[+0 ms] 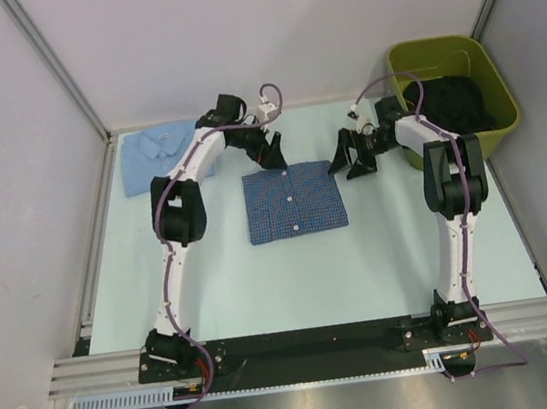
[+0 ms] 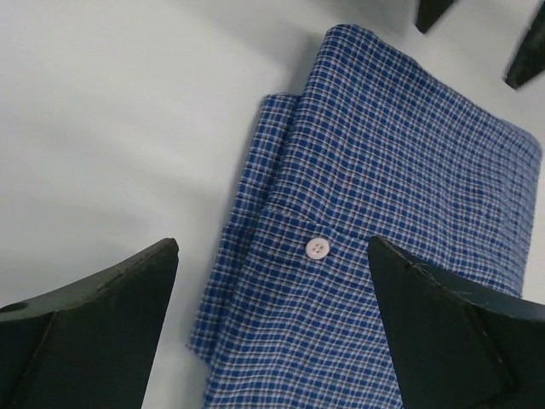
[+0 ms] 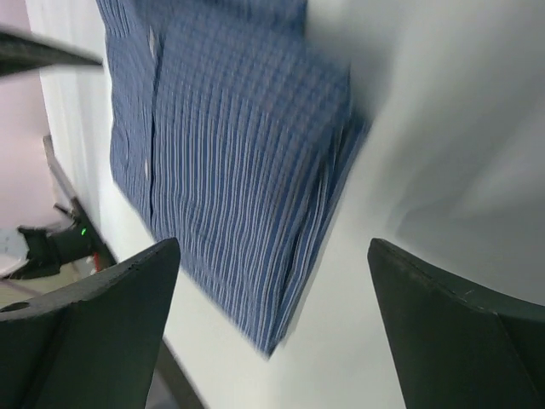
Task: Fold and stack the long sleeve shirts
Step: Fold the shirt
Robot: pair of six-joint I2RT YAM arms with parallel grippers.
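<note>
The checked blue long sleeve shirt (image 1: 293, 201) lies folded into a square at the table's middle, white buttons up; it also fills the left wrist view (image 2: 383, 256) and shows blurred in the right wrist view (image 3: 230, 153). A pale blue shirt (image 1: 159, 154) lies folded at the back left. My left gripper (image 1: 271, 154) hangs open just above the checked shirt's back edge, near its middle, holding nothing. Open and empty too, my right gripper (image 1: 351, 159) hovers beside the shirt's back right corner.
An olive green bin (image 1: 498, 99) with dark clothing inside stands at the back right, close behind the right arm. Grey walls enclose the table on three sides. A metal rail runs along the near edge by the arm bases.
</note>
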